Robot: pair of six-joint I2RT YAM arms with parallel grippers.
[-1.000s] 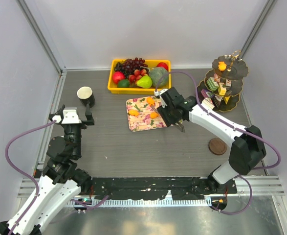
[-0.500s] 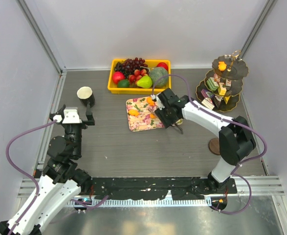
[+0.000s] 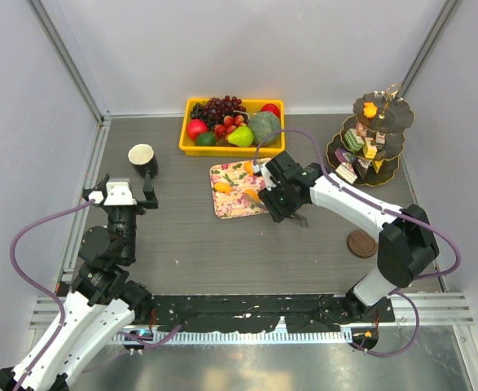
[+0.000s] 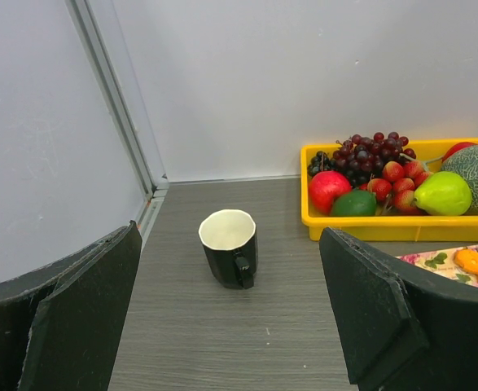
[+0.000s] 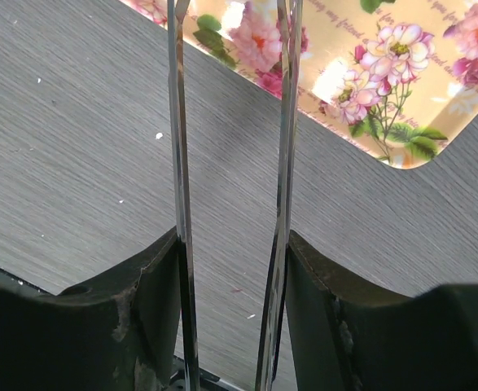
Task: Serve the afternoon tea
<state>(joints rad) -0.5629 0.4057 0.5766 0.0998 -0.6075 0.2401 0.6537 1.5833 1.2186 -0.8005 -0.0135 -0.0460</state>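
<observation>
**A:** Three orange pastries (image 3: pixel 222 186) lie on the floral tray (image 3: pixel 232 205), just past table centre twd 12.

**B:** Stand?

**A:** At 2 o'clock by the R wall is the 3-tier stand (image 3: pixel 393 114), dark w/ gold rim. One more orange piece is on its top tier, cake pieces (image 3: pixel 356 140) on the two lower tiers.

**B:** Cup?

**A:** At 10 o'clock the black cup (image 4: pixel 230 247) stands upright. It's pale inside, handle twd the L arm, well apart from the tray.

**B:** Grippers?

**A:** R gripper (image 5: pixel 230 301) is at the tray's 4 o'clock corner, fingers pinching metal tongs (image 5: pixel 286 122). The two blades stand apart & run out over that corner. Their tips are past the wrist view's edge and hidden from above, so can't tell if they hold anything. L gripper (image 4: pixel 239 326) is at 9 o'clock, jaws spread wide, cup straight ahead of it, not touching.

**B:** Rest?

**A:** At 12, just beyond the tray, is a yellow crate (image 3: pixel 222 150) w/ grapes, pear & melon. A brown disc (image 3: pixel 361 243) lies at 4 o'clock, near the R arm's elbow.
</observation>
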